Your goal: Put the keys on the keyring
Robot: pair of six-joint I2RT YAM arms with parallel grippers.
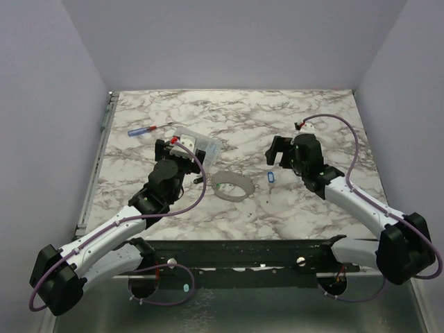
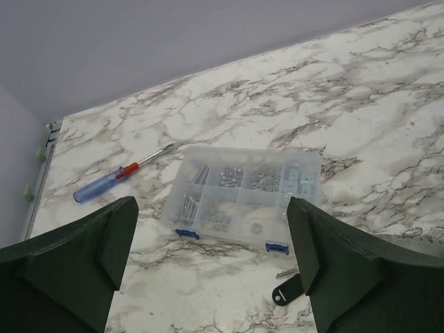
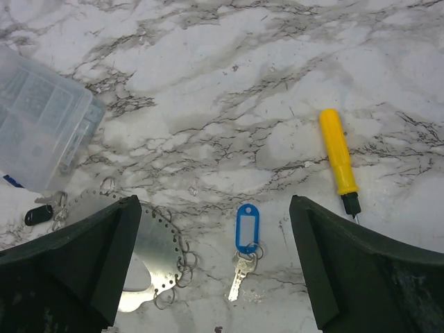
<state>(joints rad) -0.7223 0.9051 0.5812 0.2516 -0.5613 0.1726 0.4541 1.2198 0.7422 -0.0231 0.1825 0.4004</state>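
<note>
The keyring (image 1: 231,187) is a silver-grey loop lying on the marble between the two arms. In the right wrist view it (image 3: 149,246) is a flat perforated metal band with small split rings along its edge. A key with a blue tag (image 3: 246,227) lies flat just right of it, also in the top view (image 1: 270,179). A key with a black tag (image 2: 288,293) lies by the clear box, also in the right wrist view (image 3: 38,215). My left gripper (image 2: 211,277) is open and empty, near the box. My right gripper (image 3: 215,277) is open and empty, above the blue-tagged key.
A clear compartment box (image 2: 243,194) of screws lies ahead of the left gripper (image 1: 177,149). A red-and-blue-handled screwdriver (image 2: 114,177) lies at the back left. A yellow-handled screwdriver (image 3: 338,159) lies to the right of the blue tag. Grey walls enclose the table.
</note>
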